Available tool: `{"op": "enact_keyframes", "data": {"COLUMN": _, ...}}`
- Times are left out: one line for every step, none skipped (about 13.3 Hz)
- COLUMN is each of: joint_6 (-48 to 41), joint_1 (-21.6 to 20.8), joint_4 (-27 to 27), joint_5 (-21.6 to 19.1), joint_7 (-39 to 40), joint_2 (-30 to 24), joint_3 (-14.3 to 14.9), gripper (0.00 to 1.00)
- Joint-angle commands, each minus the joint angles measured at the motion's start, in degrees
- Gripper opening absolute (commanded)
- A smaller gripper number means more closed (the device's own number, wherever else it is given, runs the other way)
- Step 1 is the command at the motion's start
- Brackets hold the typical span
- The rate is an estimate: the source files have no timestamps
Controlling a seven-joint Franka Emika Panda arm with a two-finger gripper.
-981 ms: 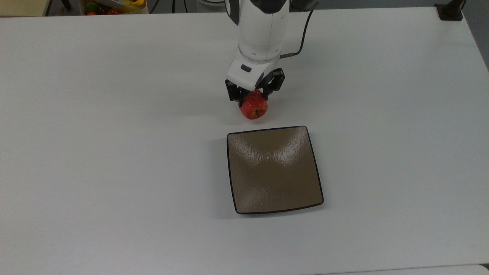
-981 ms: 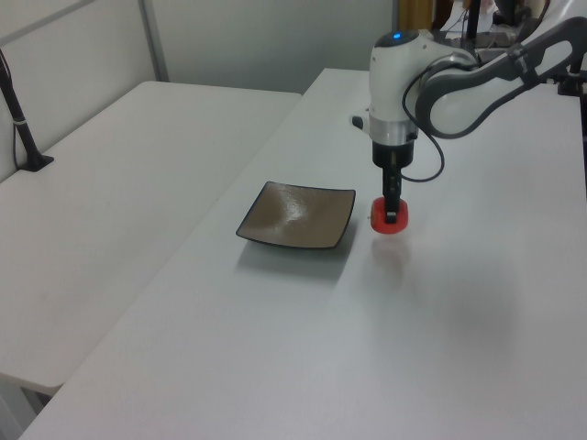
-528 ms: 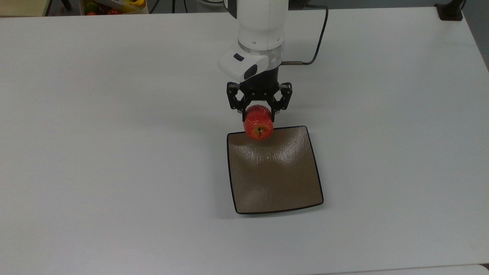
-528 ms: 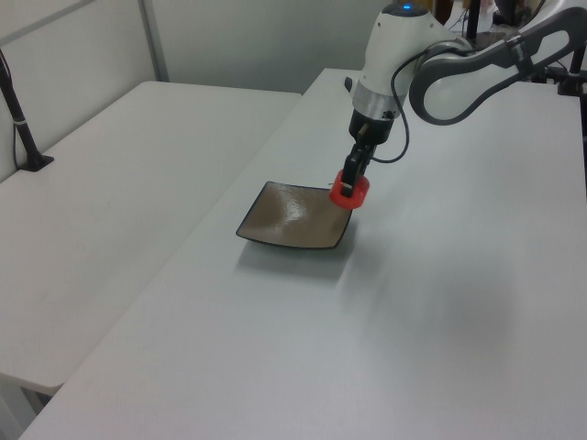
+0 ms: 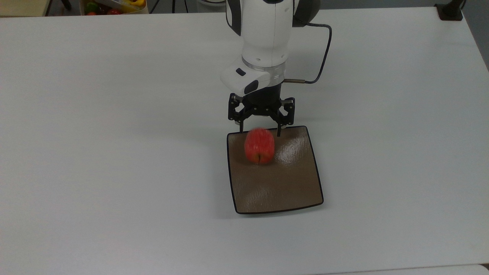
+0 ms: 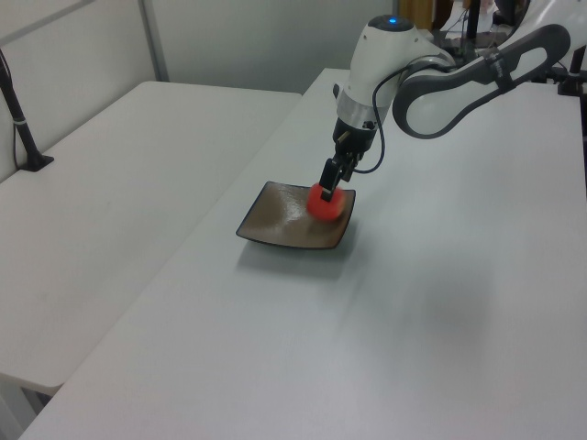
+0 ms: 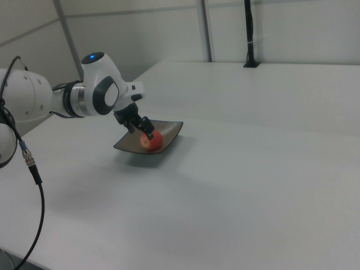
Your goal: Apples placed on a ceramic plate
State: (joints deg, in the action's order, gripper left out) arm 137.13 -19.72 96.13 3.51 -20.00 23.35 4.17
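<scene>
In the top view the gripper [image 5: 260,131] stood open over the plate's [image 5: 282,187] far edge, the blurred apple [image 5: 259,146] free just below it. In the left view the apple [image 6: 328,203] sat near the plate's rim; it could roll off onto the tabletop [image 6: 440,312]. The right view agreed.

There is one apple [image 5: 259,146], red, lying on the plate. There is one plate [image 5: 279,183], square and brown, on the white surface [image 5: 114,133]. One robot arm [image 5: 265,34] reaches toward the plate, and it carries one gripper [image 5: 260,130] with two fingers [image 5: 241,126], spread wider than the apple. One black cable [image 5: 323,57] loops off the arm. Beyond the surface's far edge, well apart from the plate, stands one box [image 5: 114,7] with several coloured items, too small to count.
</scene>
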Motion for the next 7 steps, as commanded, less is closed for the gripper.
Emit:
{"op": "enact_keyframes", "data": {"joint_6": 0.6, "joint_1": -0.2, "joint_4": -1.0, "joint_5": 1.9, "joint_7": -1.7, "joint_2": 0.5, "joint_3": 0.0, "gripper": 1.0}}
{"op": "enact_keyframes", "data": {"joint_6": 0.5, "joint_1": -0.1, "joint_4": -1.0, "joint_5": 1.9, "joint_7": -1.7, "joint_2": 0.5, "joint_3": 0.0, "gripper": 1.0}}
{"op": "enact_keyframes", "data": {"joint_6": 0.0, "joint_1": -0.2, "joint_4": -1.0, "joint_5": 1.9, "joint_7": -1.6, "joint_2": -0.1, "joint_3": 0.0, "gripper": 1.0}}
{"op": "enact_keyframes", "data": {"joint_6": -0.6, "joint_1": -0.3, "joint_4": -0.9, "joint_5": 1.9, "joint_7": -1.4, "joint_2": -0.4, "joint_3": 0.1, "gripper": 1.0}}
{"op": "enact_keyframes", "data": {"joint_6": -4.5, "joint_1": -0.2, "joint_4": -1.1, "joint_5": 2.7, "joint_7": 0.4, "joint_2": -0.7, "joint_3": 0.0, "gripper": 1.0}}
{"op": "enact_keyframes", "data": {"joint_6": -8.2, "joint_1": -0.1, "joint_4": -1.3, "joint_5": 3.8, "joint_7": 4.2, "joint_2": -1.0, "joint_3": 0.0, "gripper": 1.0}}
{"op": "enact_keyframes", "data": {"joint_6": -14.5, "joint_1": -0.1, "joint_4": -2.3, "joint_5": 3.1, "joint_7": 10.4, "joint_2": -2.3, "joint_3": 0.0, "gripper": 1.0}}
